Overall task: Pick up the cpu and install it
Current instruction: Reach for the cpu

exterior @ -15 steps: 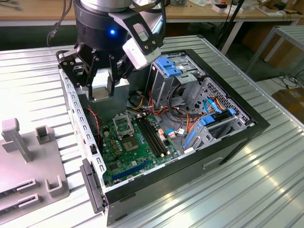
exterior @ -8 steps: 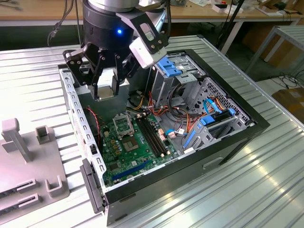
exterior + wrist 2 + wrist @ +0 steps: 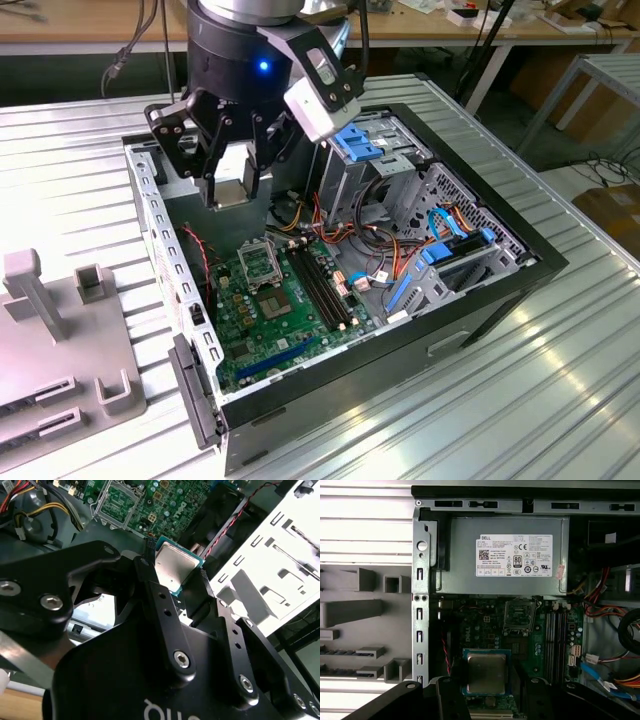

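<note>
Between the jaws: the cpu (image 3: 175, 569), gripped above the open computer case (image 3: 480, 300).
Jaws closed on the cpu, black fingers (image 3: 160, 605) pressing two opposite edges; silvery top with greenish rim shows in both wrist views. Beneath the jaws: green motherboard (image 3: 490, 630), not touching the cpu. Just beyond the jaws, on that board: square socket frame (image 3: 520, 616), apart from the cpu. Farther beyond: grey power supply (image 3: 505, 560). Outside the case: slatted metal counter (image 3: 90, 140) carrying a grey fixture block (image 3: 40, 340).
</note>
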`<state>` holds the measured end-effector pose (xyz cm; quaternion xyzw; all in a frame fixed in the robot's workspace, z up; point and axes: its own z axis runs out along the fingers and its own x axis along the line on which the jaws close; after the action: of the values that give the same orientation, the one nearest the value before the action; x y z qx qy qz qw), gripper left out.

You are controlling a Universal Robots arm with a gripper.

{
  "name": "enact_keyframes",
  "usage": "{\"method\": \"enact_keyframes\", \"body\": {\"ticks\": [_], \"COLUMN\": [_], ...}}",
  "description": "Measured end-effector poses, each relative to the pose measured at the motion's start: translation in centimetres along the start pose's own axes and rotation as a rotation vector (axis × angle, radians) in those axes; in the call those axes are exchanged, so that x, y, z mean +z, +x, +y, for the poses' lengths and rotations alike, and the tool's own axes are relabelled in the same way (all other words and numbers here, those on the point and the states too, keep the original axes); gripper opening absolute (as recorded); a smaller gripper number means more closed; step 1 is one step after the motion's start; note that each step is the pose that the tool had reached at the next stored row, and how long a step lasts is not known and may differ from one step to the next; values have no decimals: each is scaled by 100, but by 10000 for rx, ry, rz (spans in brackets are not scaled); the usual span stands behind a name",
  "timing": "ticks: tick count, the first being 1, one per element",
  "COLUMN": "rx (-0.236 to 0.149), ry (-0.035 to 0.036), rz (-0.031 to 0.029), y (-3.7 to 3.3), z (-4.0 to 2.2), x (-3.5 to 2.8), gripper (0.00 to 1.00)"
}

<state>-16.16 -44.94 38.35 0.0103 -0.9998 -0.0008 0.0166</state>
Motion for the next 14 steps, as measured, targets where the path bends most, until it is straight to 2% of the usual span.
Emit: {"method": "enact_keyframes", "body": {"ticks": [12, 14], "rx": [-1, -2], "ry": [0, 0], "rz": [0, 0], "y": [-14, -37], "z": [0, 0], "x": [0, -1], "gripper": [47, 47]}}
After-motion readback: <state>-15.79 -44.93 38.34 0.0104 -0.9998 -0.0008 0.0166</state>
